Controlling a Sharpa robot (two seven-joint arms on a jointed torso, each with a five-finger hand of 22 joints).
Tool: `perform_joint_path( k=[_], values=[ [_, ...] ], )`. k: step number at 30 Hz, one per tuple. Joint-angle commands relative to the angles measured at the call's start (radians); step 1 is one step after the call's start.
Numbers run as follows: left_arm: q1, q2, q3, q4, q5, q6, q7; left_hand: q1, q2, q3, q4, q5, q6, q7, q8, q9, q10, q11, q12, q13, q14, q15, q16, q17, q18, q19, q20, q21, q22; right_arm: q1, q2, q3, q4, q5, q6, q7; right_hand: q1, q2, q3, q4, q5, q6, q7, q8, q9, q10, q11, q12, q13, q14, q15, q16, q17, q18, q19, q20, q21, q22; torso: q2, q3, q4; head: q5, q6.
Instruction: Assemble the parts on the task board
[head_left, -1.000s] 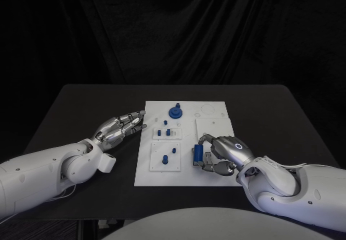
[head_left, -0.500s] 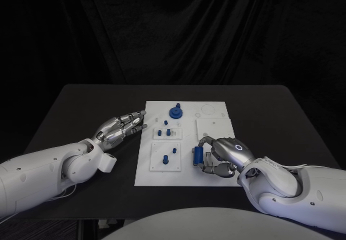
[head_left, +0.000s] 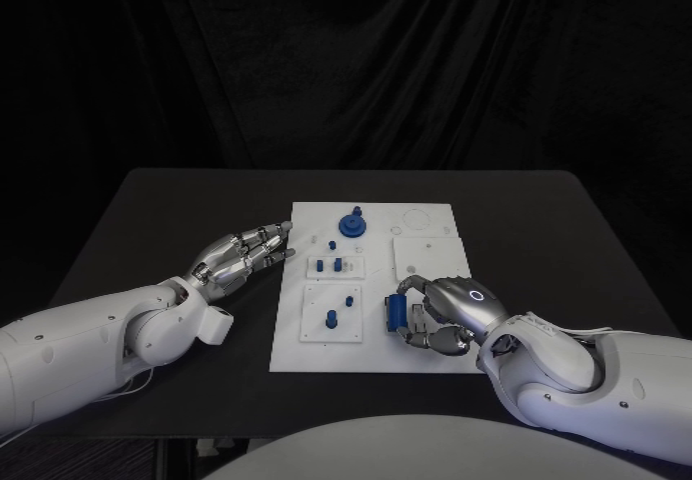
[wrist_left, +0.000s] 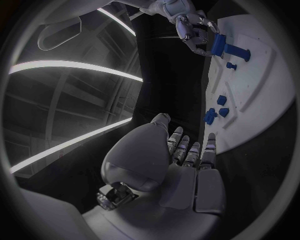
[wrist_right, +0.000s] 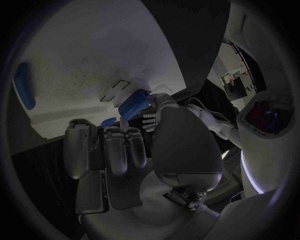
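The white task board (head_left: 433, 232) lies in the middle of the black table. My right hand (head_left: 450, 310) is over the board's near right part and pinches an oblong blue part (head_left: 394, 310) between thumb and fingers. The right wrist view shows that blue part (wrist_right: 134, 105) at the fingertips of the right hand (wrist_right: 125, 150), just above the board (wrist_right: 94, 55). My left hand (head_left: 242, 254) hovers at the board's left edge with its fingers stretched out and nothing in them. In the left wrist view the left hand (wrist_left: 184, 160) points at the board (wrist_left: 262, 95).
A large blue knob (head_left: 353, 222) stands at the far middle of the board. Small blue pieces (head_left: 333, 265) stand in a left plate, and further ones (head_left: 329, 320) sit in the plate nearer to me. The table's edges lie well away from both hands.
My right hand with the blue part has shifted very slightly toward the board's near edge. The left arm has not moved.
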Motion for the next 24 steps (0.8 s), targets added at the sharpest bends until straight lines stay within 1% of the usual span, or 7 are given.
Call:
perform_joint_path(
  k=[1,5,6,8,12,15,24],
  values=[
    [-0.002,0.003,0.001,0.001,0.005,0.012,0.010,0.004,0.001,0.005,0.002,0.000,-0.004,0.003,0.005,0.001,0.000,0.003,0.003,0.001,-0.001,0.004,0.002,0.001,0.010,0.009,-0.001,0.005,0.001,-0.002,0.001,-0.002,-0.007,0.003,0.047,-0.008,0.008,-0.003,-0.004,-0.005,-0.011,-0.019,0.001,-0.025,-0.028,0.102,0.006,0.003,0.263,0.098,0.008,-0.007,0.237,0.012,0.017,0.006,-0.008,0.205,0.001,0.0002,0.0005,-0.001,0.000],
    [-0.002,0.004,0.001,0.000,0.005,0.013,0.010,0.004,0.001,0.005,0.002,0.000,-0.004,0.003,0.005,0.001,0.000,0.003,0.003,0.001,-0.001,0.004,0.002,0.001,0.010,0.009,-0.001,0.005,0.001,-0.002,0.004,-0.002,-0.012,0.003,0.057,-0.007,0.015,-0.005,-0.030,-0.003,-0.016,-0.047,0.002,-0.083,-0.088,0.102,0.003,0.003,0.263,0.096,0.006,-0.010,0.232,0.013,0.014,0.005,-0.015,0.204,0.000,0.0004,0.0016,-0.002,0.000],
    [-0.003,0.005,0.001,0.000,0.005,0.013,0.010,0.004,0.001,0.005,0.002,0.000,-0.004,0.003,0.005,0.001,0.000,0.003,0.003,0.001,-0.001,0.004,0.002,0.001,0.010,0.009,-0.001,0.005,0.001,-0.002,0.005,-0.002,-0.012,0.003,0.059,-0.007,0.022,-0.011,-0.059,0.000,-0.023,-0.079,-0.003,-0.129,-0.124,0.102,-0.003,0.003,0.263,0.095,0.003,-0.011,0.229,0.015,0.011,0.000,-0.020,0.202,0.000,0.0004,0.0016,-0.002,0.000],
    [-0.003,0.005,0.001,0.000,0.005,0.013,0.010,0.003,0.001,0.006,0.003,-0.001,-0.004,0.003,0.005,0.001,-0.001,0.003,0.003,0.001,-0.001,0.005,0.002,0.001,0.010,0.009,0.000,0.005,0.000,-0.002,0.006,-0.002,-0.014,0.003,0.064,-0.008,0.022,-0.018,-0.080,0.000,-0.068,-0.112,-0.005,-0.186,-0.160,0.102,-0.005,0.003,0.263,0.094,0.000,-0.013,0.226,0.015,0.010,-0.001,-0.023,0.202,0.001,0.0003,0.0007,0.000,0.000],
    [-0.003,0.004,0.001,0.000,0.005,0.013,0.010,0.003,0.001,0.006,0.003,-0.001,-0.004,0.003,0.005,0.001,-0.001,0.003,0.003,0.001,-0.001,0.005,0.002,0.001,0.010,0.009,0.000,0.005,0.000,-0.002,0.008,-0.002,-0.018,0.003,0.076,-0.013,0.024,-0.030,-0.103,0.002,-0.124,-0.144,-0.012,-0.270,-0.218,0.099,-0.011,-0.001,0.260,0.093,-0.005,-0.015,0.222,0.016,0.008,-0.006,-0.029,0.200,0.001,-0.0001,0.0002,0.000,0.000],
    [-0.004,0.004,0.001,-0.001,0.005,0.013,0.011,0.003,0.001,0.006,0.003,-0.001,-0.004,0.003,0.005,0.001,-0.001,0.003,0.003,0.001,-0.001,0.005,0.002,0.001,0.010,0.009,0.000,0.005,0.000,-0.002,0.009,-0.002,-0.019,0.003,0.077,-0.015,0.022,-0.034,-0.107,0.002,-0.135,-0.157,-0.021,-0.302,-0.238,0.093,-0.017,-0.008,0.254,0.093,-0.009,-0.014,0.224,0.016,0.008,-0.008,-0.029,0.200,0.001,-0.0005,0.0003,0.001,0.000],
    [-0.005,0.002,0.001,0.000,0.005,0.012,0.012,0.003,0.001,0.006,0.003,-0.001,-0.004,0.003,0.005,0.001,-0.001,0.003,0.003,0.001,-0.001,0.005,0.002,0.001,0.010,0.009,0.000,0.005,0.000,-0.002,-0.001,-0.001,-0.010,0.003,0.022,-0.008,0.022,-0.039,-0.113,0.003,-0.194,-0.135,-0.023,-0.321,-0.260,0.087,-0.019,-0.016,0.248,0.092,-0.013,-0.016,0.221,0.017,0.006,-0.013,-0.035,0.199,0.001,0.0002,0.0009,0.002,0.000]
  ],
)
